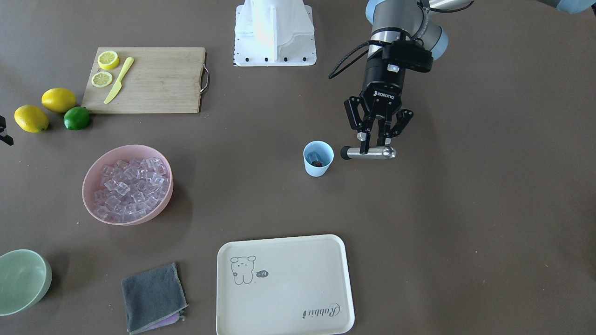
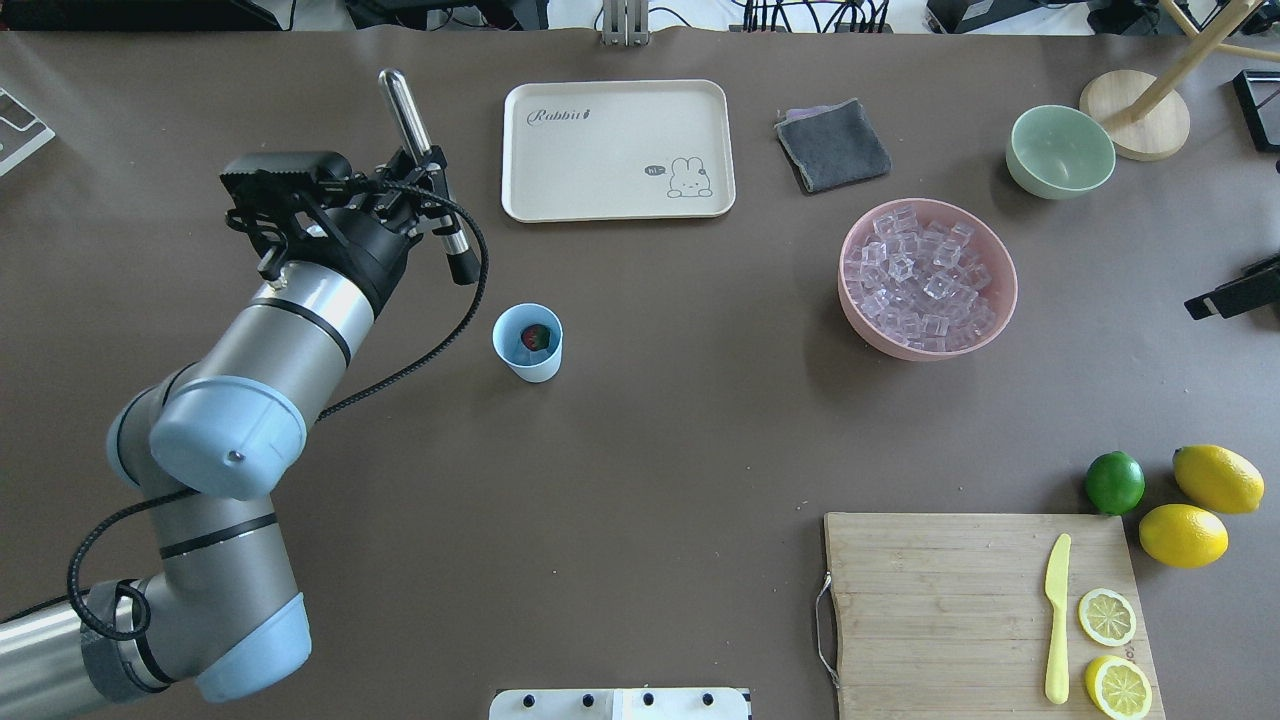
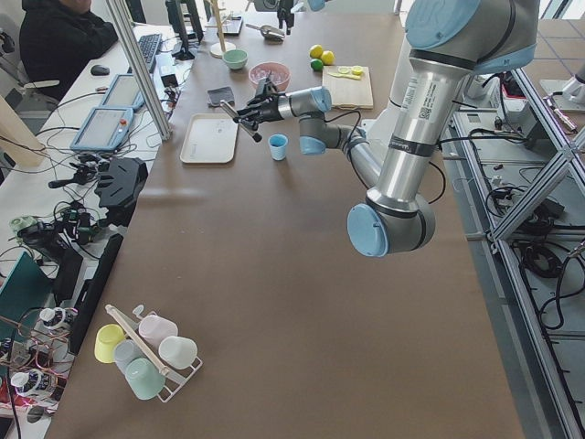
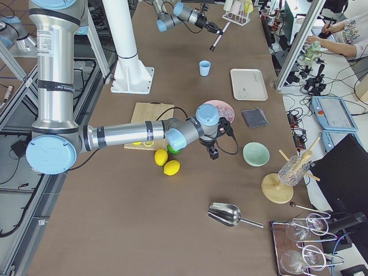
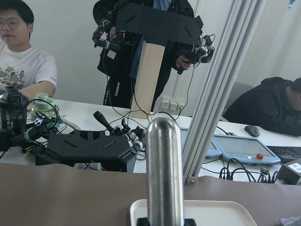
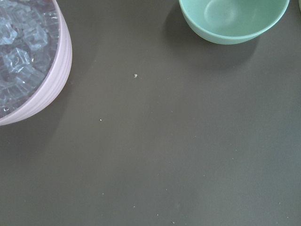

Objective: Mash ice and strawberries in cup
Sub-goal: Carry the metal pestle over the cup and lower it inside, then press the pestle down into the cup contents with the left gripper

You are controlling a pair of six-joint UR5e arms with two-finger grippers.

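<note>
The light blue cup (image 1: 318, 158) stands upright mid-table and also shows in the overhead view (image 2: 528, 342). Inside it lie a small red strawberry (image 2: 536, 337) and a clear ice cube (image 1: 314, 155). My left gripper (image 1: 376, 139) is shut on a steel muddler (image 1: 368, 152) and holds it tilted, just beside the cup and above the table. The muddler's rounded end fills the left wrist view (image 5: 163, 174). More ice (image 1: 130, 186) fills the pink bowl (image 1: 93, 167). My right gripper (image 2: 1225, 285) is mostly cut off at the table edge beyond the bowl. Its fingers seem apart and empty.
A cream tray (image 1: 284, 284) and a grey cloth (image 1: 153, 298) lie at the operators' side. A pale green bowl (image 1: 21, 279) stands near the pink bowl. A cutting board (image 1: 149, 79) carries lemon halves and a yellow knife, with lemons and a lime (image 1: 77, 117) beside it.
</note>
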